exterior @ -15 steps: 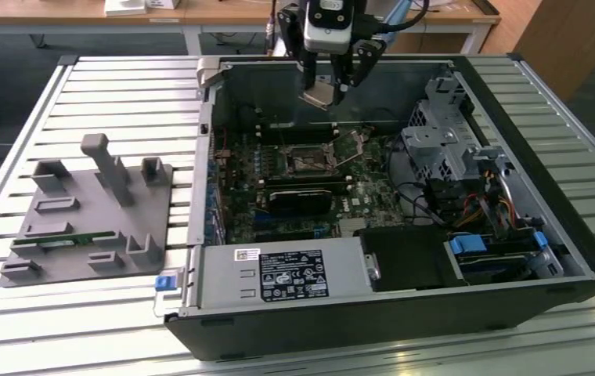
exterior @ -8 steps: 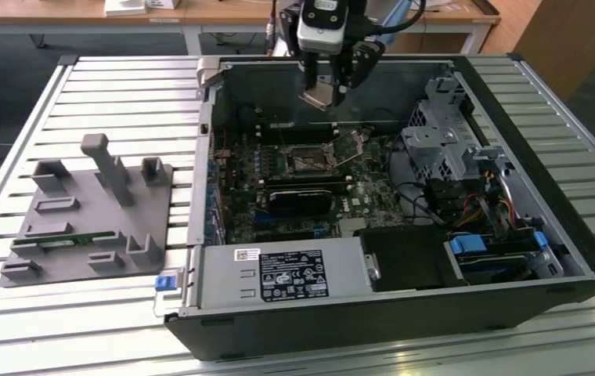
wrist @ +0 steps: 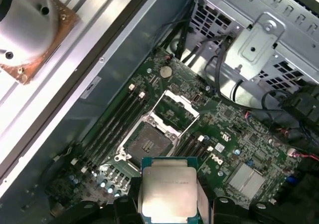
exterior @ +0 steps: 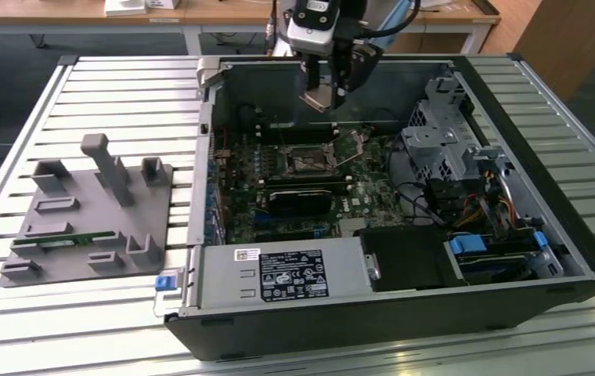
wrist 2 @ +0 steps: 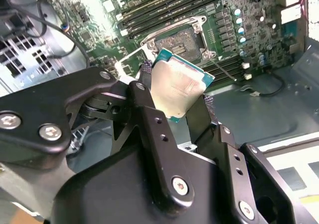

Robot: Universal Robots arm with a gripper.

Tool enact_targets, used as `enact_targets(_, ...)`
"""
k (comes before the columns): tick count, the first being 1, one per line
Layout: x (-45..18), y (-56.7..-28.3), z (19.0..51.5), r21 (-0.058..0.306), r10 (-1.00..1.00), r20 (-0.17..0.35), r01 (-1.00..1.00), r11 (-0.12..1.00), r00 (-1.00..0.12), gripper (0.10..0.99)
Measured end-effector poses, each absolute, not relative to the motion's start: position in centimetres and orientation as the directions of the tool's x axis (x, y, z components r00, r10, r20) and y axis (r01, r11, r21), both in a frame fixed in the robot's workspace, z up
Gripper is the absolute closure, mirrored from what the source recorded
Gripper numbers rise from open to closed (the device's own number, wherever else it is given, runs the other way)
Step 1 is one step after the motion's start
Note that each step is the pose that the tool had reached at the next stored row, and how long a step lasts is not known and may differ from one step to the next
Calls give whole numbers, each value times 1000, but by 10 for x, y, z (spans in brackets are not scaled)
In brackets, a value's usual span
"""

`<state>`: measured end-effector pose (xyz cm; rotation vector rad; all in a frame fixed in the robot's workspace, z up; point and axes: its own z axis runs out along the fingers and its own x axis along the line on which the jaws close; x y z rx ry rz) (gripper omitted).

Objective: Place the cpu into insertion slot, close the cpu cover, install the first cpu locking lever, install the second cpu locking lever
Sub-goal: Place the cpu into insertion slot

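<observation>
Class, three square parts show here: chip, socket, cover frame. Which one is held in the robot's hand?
The pale-faced chip, clamped in the hand above the green board; the dark-centred socket and the cover frame beside it sit on that board.

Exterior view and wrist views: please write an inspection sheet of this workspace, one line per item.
Surface: grey slatted metal table, carrying an open black computer case.
Job's things: silvery-tan square cpu held in the air; dark square insertion slot empty; silver metal cpu cover open.
Clutter: grey plastic fixture block beside the case.
Grippers: black gripper shut on the cpu, above the case.
Cables: coloured cable bundle inside the case.
Surroundings: wooden desks behind.
</observation>
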<state>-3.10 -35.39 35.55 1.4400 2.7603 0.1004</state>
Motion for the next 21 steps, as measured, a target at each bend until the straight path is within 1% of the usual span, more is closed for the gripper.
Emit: enact_targets(21, -31, -354, 350, 66, 950, 0, 948, 312, -312, 561)
